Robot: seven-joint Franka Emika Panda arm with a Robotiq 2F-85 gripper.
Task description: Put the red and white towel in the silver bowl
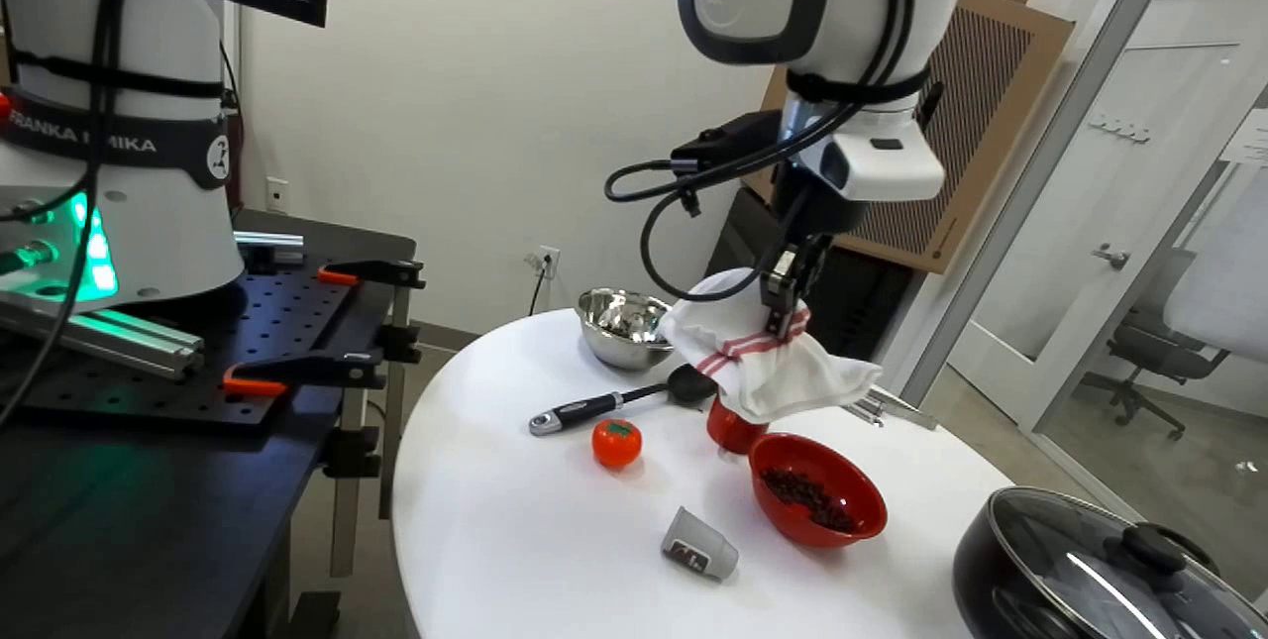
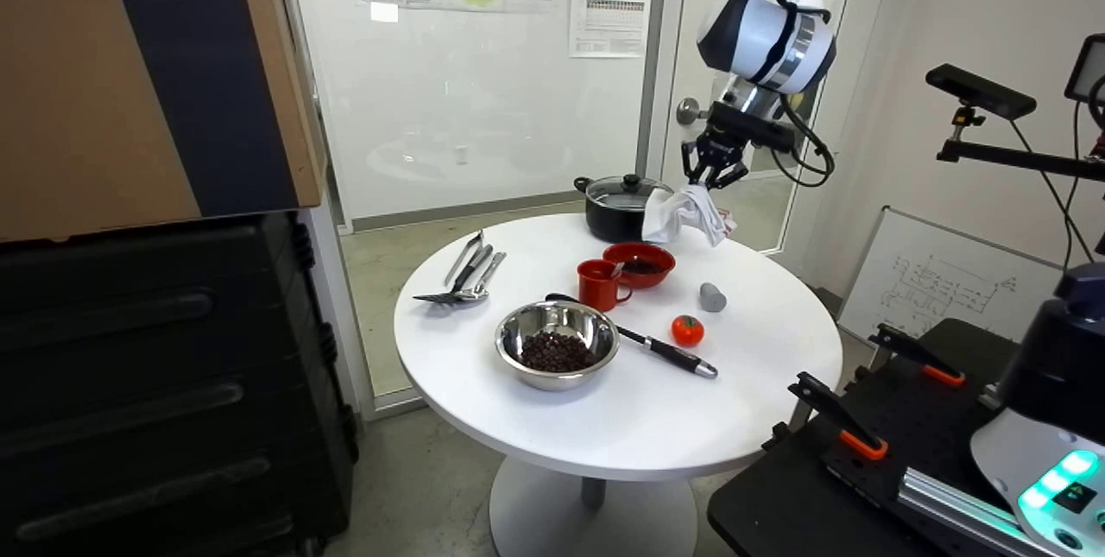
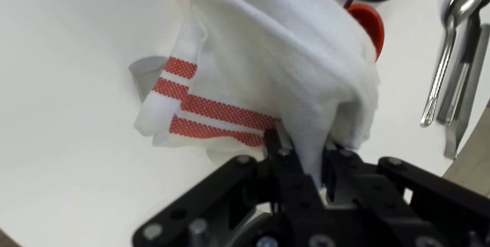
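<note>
Table [image 2: 656, 406] in all views, wrist view downward

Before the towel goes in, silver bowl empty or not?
Not empty: in an exterior view, small dark pieces lie in the silver bowl, below its rim.

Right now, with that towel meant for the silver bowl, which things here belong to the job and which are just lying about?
Part of the job:
red and white towel
gripper, holding it
silver bowl, the towel's destination

Just lying about:
red bowl
red mug
tomato
grey cup, on its side
long black utensil
lidded pot
cluster of kitchen utensils
</note>
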